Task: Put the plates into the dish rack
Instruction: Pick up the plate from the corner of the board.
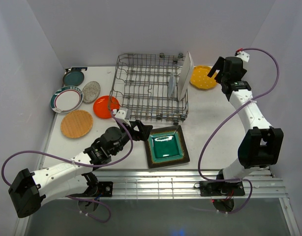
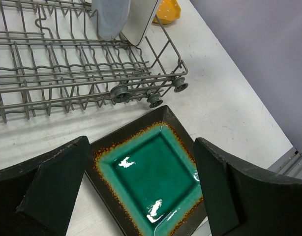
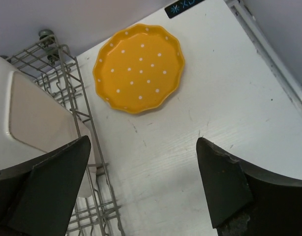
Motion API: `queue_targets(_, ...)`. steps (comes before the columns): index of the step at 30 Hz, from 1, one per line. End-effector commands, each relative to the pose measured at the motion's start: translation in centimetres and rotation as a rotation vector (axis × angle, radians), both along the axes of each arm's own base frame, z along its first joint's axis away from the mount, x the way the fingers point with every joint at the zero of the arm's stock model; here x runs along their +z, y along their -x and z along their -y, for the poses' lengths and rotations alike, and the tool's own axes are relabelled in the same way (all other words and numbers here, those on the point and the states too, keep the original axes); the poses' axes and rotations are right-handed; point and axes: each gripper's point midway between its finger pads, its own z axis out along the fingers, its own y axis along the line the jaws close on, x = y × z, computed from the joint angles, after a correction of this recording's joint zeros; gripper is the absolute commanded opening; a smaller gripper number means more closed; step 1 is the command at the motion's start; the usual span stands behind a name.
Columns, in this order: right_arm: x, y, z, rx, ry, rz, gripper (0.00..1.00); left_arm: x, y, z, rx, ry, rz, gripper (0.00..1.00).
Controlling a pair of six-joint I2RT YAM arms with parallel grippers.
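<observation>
Plates: two loaded, seven lying flat on the table.
Dish rack: stands mid-table toward the far side, with most tine rows free on the left.
Loaded: white rectangle and pale blue round, upright side by side at the rack's right end.
Square plate: lies flat just in front of the rack's near rail, apart from it. Dark raised rim, glossy green centre.
Left claw: gapes wide and empty, low over the square plate's left side. Fingers flank the plate in the wrist view.
Right claw: gapes wide and empty above bare table, just right of the yellow scalloped plate.
Waiting at left: orange round hard by the rack's left end, contact not determinable. Speckled grey, teal, teal-rimmed white and wood-tone farther out.
Step in hand (judged): pickup of the square plate by the left claw.
Method (advised): pinch one raised rim, one finger inside and one outside, rather than spanning the whole plate. Close fully before lifting. Turn the plate on edge clear of the rack, then lower it between free tines left of the pale blue round.
Hazards (judged): slick glaze, so likely slip in a shallow pinch. Push toward the rollers if a finger lands on the rim top. Knock against the loaded pair if set in too far right.
</observation>
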Motion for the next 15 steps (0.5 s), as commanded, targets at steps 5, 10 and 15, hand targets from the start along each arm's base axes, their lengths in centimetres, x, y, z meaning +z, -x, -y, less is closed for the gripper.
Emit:
queue_targets(5,-2.3,-1.8,-0.3,0.024,-0.08,0.01,0.9,2.1,-0.2,-0.1,0.007,0.037,0.032,0.98)
queue_targets(10,-4.7,-3.0,-0.3,0.021,-0.104,-0.025,0.9,2.5,-0.1,-0.1,0.002,0.043,0.038,0.98)
queue_targets(15,-7.0,-4.5,-0.5,0.019,-0.133,-0.067,0.95,2.2,-0.2,-0.3,0.013,0.037,0.034,0.98)
